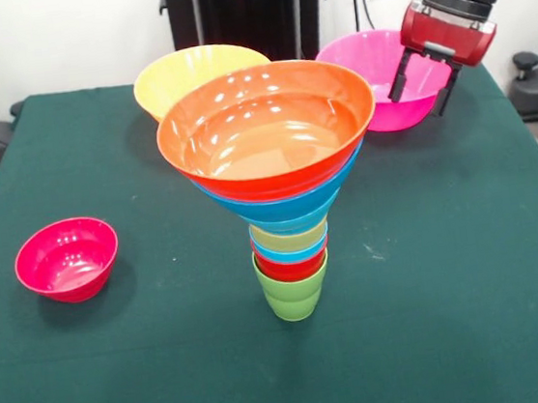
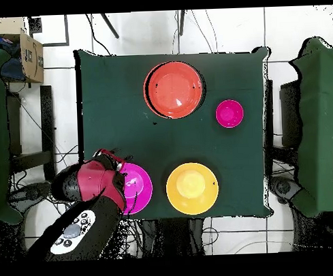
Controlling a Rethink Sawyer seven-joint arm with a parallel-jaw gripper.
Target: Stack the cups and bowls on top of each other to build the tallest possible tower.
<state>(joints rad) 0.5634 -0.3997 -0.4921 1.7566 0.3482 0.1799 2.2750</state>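
Front view, clock directions taken from the picture's centre. Centre: tower (image 1: 283, 195) standing upright on green table (image 1: 474, 295); lime green cup (image 1: 293, 291) as base, then red cup (image 1: 290, 266), light blue and yellowish bands, blue bowl (image 1: 284, 207), and wide red-orange bowl (image 1: 267, 129) on top, mouth up. At 9 o'clock, well apart from the tower: small magenta bowl (image 1: 67, 260), upright on the cloth. At 12 o'clock, behind the tower and partly hidden by it: large yellow-orange bowl (image 1: 198, 76). At 1 to 2 o'clock, near the table's far edge: large pink bowl (image 1: 391, 76). Gripper (image 1: 423, 89) at 2 o'clock, fingers spread apart, hanging just in front of the pink bowl's rim with nothing between them; contact with the rim not discernible.

Overhead view: tower's top bowl (image 2: 173, 88) at 12 o'clock, magenta bowl (image 2: 229, 113) at 2 o'clock, yellow-orange bowl (image 2: 191, 187) at 5 o'clock, pink bowl (image 2: 138, 187) at 7 o'clock, partly covered by the arm's red head.
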